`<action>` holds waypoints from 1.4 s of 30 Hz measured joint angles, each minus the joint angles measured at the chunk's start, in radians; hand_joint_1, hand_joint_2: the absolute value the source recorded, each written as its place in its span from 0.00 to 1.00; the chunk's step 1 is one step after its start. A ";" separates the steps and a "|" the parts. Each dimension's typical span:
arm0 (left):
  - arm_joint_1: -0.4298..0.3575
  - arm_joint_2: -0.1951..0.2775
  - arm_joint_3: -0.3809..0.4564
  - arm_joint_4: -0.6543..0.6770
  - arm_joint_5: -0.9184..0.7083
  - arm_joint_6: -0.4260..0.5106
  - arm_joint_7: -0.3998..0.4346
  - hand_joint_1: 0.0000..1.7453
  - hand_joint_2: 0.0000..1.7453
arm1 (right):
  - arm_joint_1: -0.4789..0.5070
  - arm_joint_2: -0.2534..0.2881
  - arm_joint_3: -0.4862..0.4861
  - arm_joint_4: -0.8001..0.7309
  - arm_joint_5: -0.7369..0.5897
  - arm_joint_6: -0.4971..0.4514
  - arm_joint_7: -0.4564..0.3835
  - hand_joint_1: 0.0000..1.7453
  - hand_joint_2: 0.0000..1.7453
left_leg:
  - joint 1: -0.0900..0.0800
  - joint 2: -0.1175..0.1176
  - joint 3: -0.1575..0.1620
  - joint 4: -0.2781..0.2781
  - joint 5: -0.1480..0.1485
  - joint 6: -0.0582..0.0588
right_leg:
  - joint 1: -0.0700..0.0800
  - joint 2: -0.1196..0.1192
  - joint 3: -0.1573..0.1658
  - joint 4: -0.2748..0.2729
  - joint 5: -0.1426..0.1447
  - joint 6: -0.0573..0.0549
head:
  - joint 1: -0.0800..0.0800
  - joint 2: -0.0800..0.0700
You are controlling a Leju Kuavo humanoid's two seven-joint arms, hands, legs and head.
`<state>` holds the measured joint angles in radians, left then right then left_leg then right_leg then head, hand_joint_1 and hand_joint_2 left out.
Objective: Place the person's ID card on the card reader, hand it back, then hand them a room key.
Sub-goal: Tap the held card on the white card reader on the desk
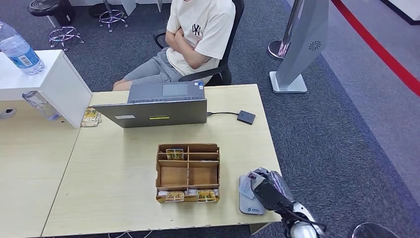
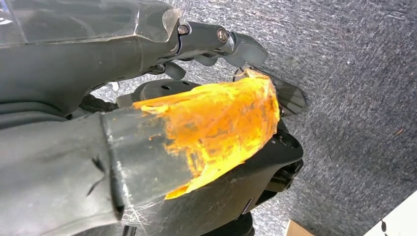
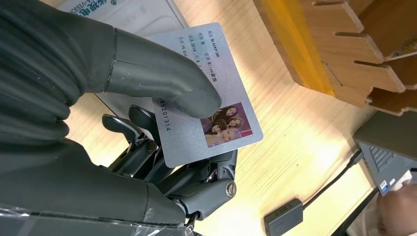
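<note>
The ID card (image 3: pixel 206 93) is held in the right hand (image 3: pixel 147 128): the thick grey thumb (image 3: pixel 167 83) is pressed on its printed face and the darker fingers (image 3: pixel 142 142) are closed beneath it, so the card is pinched between them. The end of the card bearing a small colour photo projects past the fingertips. In the head view the card (image 1: pixel 246 187) is seen at the right hand (image 1: pixel 265 188), directly over the grey card reader (image 1: pixel 250 206), which lies flat on the counter (image 1: pixel 114 173) near its front right corner. Whether the card touches the reader cannot be told.

Beyond the fingertips, a wooden compartment tray (image 1: pixel 188 172) is set on the counter, with small packets lodged in its front and back slots. Farther out, an open laptop (image 1: pixel 158 105) is placed with its back to the robot, and a small dark box (image 1: pixel 246 117) is joined to it by a cable. A person in a pale T-shirt (image 1: pixel 200 29) is seated behind the laptop with arms folded.

The left hand (image 2: pixel 216 44) is seen hanging over grey carpet (image 2: pixel 354 73); its fingers are open and nothing is held in them. A water bottle (image 1: pixel 19 49) is stood on a white box (image 1: pixel 44 79) at the far left.
</note>
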<state>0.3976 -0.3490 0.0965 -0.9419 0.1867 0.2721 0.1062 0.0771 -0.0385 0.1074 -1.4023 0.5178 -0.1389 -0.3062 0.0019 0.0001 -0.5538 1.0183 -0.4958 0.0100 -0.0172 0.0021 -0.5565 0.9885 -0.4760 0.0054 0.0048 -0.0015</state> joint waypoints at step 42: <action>-0.126 0.011 0.027 0.158 0.009 -0.042 -0.098 0.00 0.00 | -0.079 -0.018 0.065 0.148 0.266 -0.177 0.093 1.00 1.00 | 0.000 0.000 0.001 0.000 0.000 0.000 | -0.001 0.000 0.000 0.000 0.000 0.000 | 0.000 0.000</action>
<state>0.2716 -0.3380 0.1230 -0.7834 0.1956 0.2302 0.0080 -0.0021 -0.0567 0.1723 -1.2548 0.7838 -0.3163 -0.2136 0.0017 0.0002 -0.5529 1.0183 -0.4957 0.0100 -0.0182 0.0023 -0.5561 0.9885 -0.4760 0.0054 0.0047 -0.0015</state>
